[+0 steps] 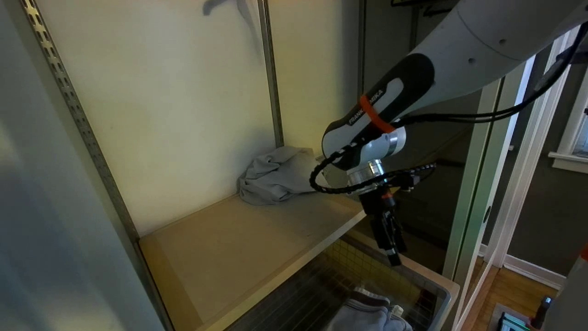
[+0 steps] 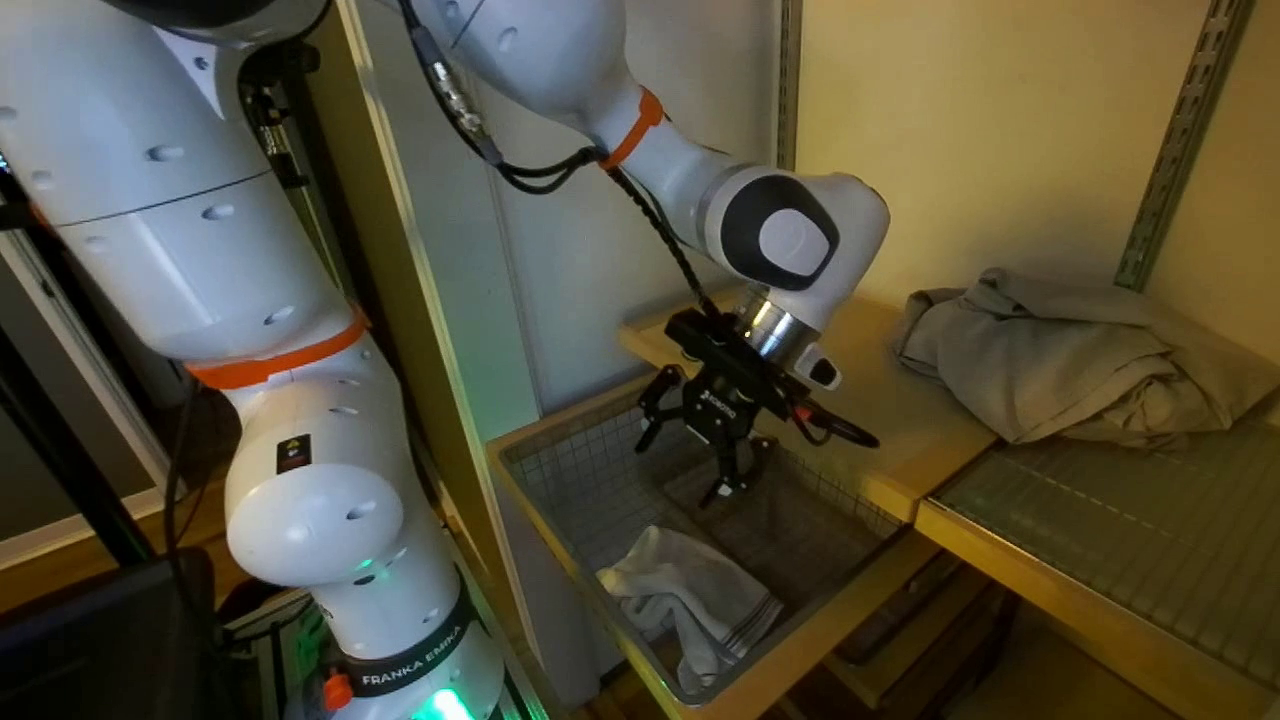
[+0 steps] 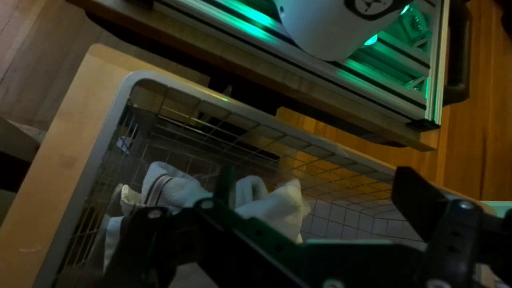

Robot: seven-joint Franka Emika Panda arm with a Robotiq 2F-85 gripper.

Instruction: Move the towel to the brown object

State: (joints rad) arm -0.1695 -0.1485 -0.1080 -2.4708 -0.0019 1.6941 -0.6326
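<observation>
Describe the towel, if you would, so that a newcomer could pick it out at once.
Look for the wooden-framed wire basket below the open gripper. Inside lies a crumpled, pale towel. Dark stripes near one edge set it apart from the plain grey cloth heaped on the shelving.

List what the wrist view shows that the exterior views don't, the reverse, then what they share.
Only the wrist view: the round dark emblem with pale markings on the white robot body.
Only the exterior views: the crumpled grey fabric bundle, the pale brown wooden shelf, the slotted metal rail.
Shared by all: the white towel with dark stripes, the grey-rimmed wire basket and the black two-fingered gripper.
</observation>
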